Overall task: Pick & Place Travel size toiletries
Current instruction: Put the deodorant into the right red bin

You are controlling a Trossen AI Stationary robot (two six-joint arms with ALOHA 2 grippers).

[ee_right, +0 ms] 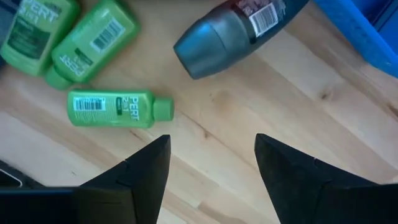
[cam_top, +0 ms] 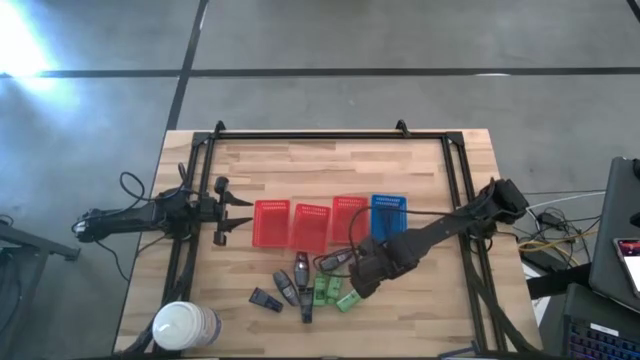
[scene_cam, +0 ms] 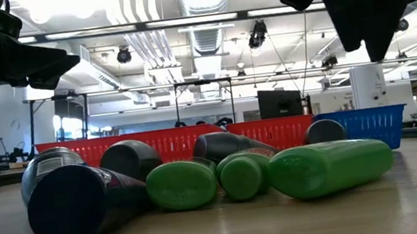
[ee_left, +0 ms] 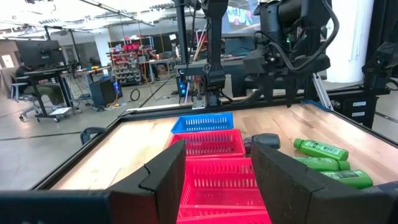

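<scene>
Right gripper (ee_right: pixel 211 168): fingers apart, holding nothing, poised over bare wood amid the toiletries (cam_top: pixel 310 290), which lie in a loose cluster toward the table's (cam_top: pixel 260 170) front edge, in front of the basket row.
Left gripper (cam_top: pixel 235 212): fingers apart, waiting near the left edge beside the red baskets (cam_top: pixel 310 223).
Risk: the smooth, rounded green bottle (ee_right: pixel 118 110) lies on its side, so I judge an off-centre pinch could roll it away.
Crowding: neighbouring green bottles touch, so one finger may nudge another.
Materials: glossy plastic bottles, a grey domed cap (ee_right: pixel 202 46), mesh baskets, pale planked wood.
</scene>
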